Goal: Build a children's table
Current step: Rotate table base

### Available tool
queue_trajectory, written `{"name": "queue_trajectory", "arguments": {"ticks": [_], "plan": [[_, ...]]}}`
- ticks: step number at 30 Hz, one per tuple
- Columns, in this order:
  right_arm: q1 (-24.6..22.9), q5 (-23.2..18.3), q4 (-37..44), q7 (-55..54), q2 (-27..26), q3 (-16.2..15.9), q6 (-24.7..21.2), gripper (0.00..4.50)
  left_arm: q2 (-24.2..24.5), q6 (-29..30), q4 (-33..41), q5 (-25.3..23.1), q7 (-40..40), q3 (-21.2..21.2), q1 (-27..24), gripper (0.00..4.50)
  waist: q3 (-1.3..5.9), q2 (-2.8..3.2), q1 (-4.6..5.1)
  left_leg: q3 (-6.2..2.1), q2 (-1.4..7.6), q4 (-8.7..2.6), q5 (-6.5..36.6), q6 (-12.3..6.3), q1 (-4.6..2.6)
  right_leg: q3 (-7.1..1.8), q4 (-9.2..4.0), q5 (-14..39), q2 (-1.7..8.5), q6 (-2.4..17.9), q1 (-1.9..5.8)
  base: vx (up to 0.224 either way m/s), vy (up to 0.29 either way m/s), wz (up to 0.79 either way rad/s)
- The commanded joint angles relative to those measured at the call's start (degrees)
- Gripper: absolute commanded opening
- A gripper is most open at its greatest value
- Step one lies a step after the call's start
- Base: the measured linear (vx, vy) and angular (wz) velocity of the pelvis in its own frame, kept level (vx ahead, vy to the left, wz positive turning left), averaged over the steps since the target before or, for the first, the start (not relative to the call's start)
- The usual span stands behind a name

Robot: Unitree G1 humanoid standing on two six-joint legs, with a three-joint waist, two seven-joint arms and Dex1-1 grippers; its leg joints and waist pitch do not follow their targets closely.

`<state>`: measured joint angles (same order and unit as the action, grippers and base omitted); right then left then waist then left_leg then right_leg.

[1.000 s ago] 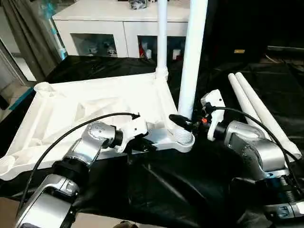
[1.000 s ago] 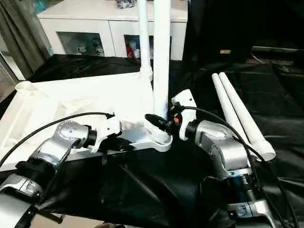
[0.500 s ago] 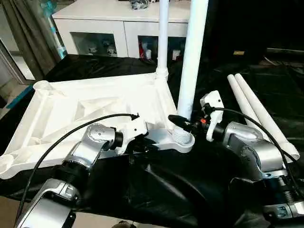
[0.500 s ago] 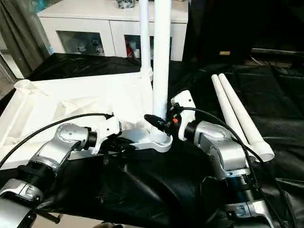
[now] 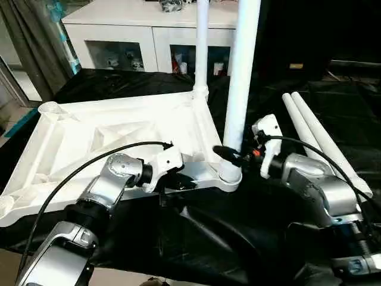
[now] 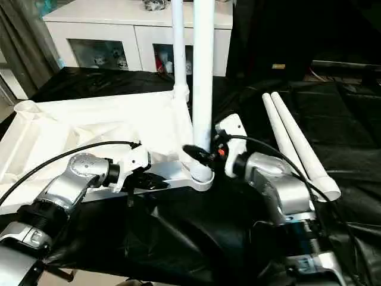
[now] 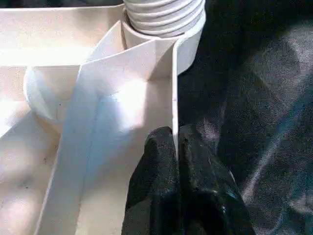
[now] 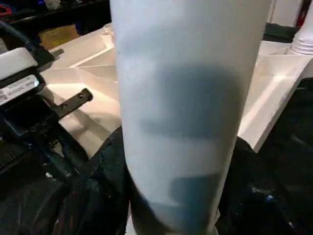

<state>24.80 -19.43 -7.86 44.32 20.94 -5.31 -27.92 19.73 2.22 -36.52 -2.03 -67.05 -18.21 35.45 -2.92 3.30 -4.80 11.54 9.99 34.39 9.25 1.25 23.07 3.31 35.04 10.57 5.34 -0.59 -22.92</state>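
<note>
The white plastic tabletop (image 5: 125, 134) lies upside down, ribbed underside up, on a worktop (image 5: 196, 238) draped in black cloth. Two white legs stand upright in its corner sockets — the near leg (image 5: 241, 77) at the corner closest to the robot, the far leg (image 5: 201, 47) at the corner behind it. The left hand (image 7: 175, 166) has its black fingers pinched together on the thin near rim of the tabletop, just beside the near leg's ribbed base. The right hand (image 5: 229, 156) is clamped around the near leg low on its shaft, a finger on either side of the tube. Two spare legs (image 5: 324, 140) lie side by side on the cloth, well apart from the tabletop on the robot's right. A white cabinet (image 5: 137, 30) with glass-fronted shelves stands behind the worktop.
</note>
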Motion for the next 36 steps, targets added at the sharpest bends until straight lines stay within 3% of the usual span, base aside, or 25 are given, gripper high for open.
{"name": "queue_trajectory", "arguments": {"ticks": [1, 10, 17, 20, 23, 25, 29, 36], "plan": [[-0.5, 0.7, 0.7, 0.6, 0.8, -0.9, -1.2, 1.88, 1.1, -0.3, -1.4, -2.0, 0.3, -1.1, 0.1, 0.0, 4.19, -0.74, 0.02, -1.57, 3.12, -4.18, 13.6, -0.79, -1.92, -2.33, -3.99, 10.3, 3.39, 13.3, 2.12, 0.0, 0.0, 0.0], [0.7, 0.1, -3.6, -1.8, -2.0, 1.4, 0.8, 1.88, 0.8, -0.3, -0.6, -1.4, -0.4, -1.2, 0.8, 0.0, 4.19, -0.66, 0.12, -1.67, 3.1, -4.24, 14.6, -0.11, -1.9, -2.29, -4.09, 11.8, 3.51, 13.3, 2.07, 0.0, 0.0, 0.0], [-1.3, -4.9, -5.5, -2.5, -4.1, 6.8, 0.3, 1.88, 0.9, -0.4, -0.5, -1.2, -0.1, -0.6, 1.3, 0.0, 4.19, -0.06, 0.11, -1.72, 3.11, -4.36, 16.3, 0.42, -2.04, -2.22, -4.08, 10.8, 3.44, 13.9, 2.09, 0.0, 0.0, 0.0], [-3.0, -5.4, -6.5, -2.9, -4.8, 8.1, 1.3, 1.88, 0.9, -0.6, -0.7, -1.1, 0.4, -0.4, 1.4, 0.0, 4.21, 0.44, 0.0, -1.82, 3.12, -4.46, 16.7, 0.71, -2.01, -2.16, -4.06, 10.2, 3.45, 14.0, 2.12, 0.0, 0.0, 0.0], [-4.7, -5.7, -6.9, -3.1, -5.6, 8.9, 2.5, 1.87, 0.9, -0.6, -0.7, -1.1, 0.6, -0.3, 1.4, 0.0, 4.24, 0.33, 0.05, -1.8, 3.1, -4.51, 17.5, 1.04, -2.08, -2.12, -4.06, 9.7, 3.4, 14.2, 2.13, 0.0, 0.0, 0.0], [-6.2, -6.1, -7.1, -3.1, -6.2, 9.4, 3.5, 1.87, 0.9, -0.6, -0.9, -1.2, 1.0, -0.1, 1.5, 0.0, 4.18, 0.83, -0.08, -1.84, 3.13, -4.59, 18.6, 1.23, -2.14, -2.13, -4.18, 10.3, 3.51, 14.1, 2.07, 0.0, 0.0, 0.0], [-8.5, -5.2, -7.3, -3.6, -7.1, 9.3, 6.0, 1.87, 0.7, -0.5, -1.1, -1.2, 1.6, 0.1, 2.0, 0.0, 4.11, 0.73, -0.09, -1.95, 3.11, -4.71, 19.2, 1.31, -2.01, -2.05, -4.24, 10.8, 3.53, 14.0, 2.15, 0.0, 0.0, 0.0], [-11.9, 0.1, -2.0, -5.8, -6.5, 5.3, 10.4, 1.87, 0.8, -0.9, -1.6, -1.2, 2.5, 0.5, 2.6, 0.0, 3.85, 0.96, 0.04, -2.19, 3.11, -5.11, 22.1, 2.15, -2.15, -2.1, -4.88, 16.4, 3.59, 12.0, 1.89, 0.0, 0.0, 0.0]]}}
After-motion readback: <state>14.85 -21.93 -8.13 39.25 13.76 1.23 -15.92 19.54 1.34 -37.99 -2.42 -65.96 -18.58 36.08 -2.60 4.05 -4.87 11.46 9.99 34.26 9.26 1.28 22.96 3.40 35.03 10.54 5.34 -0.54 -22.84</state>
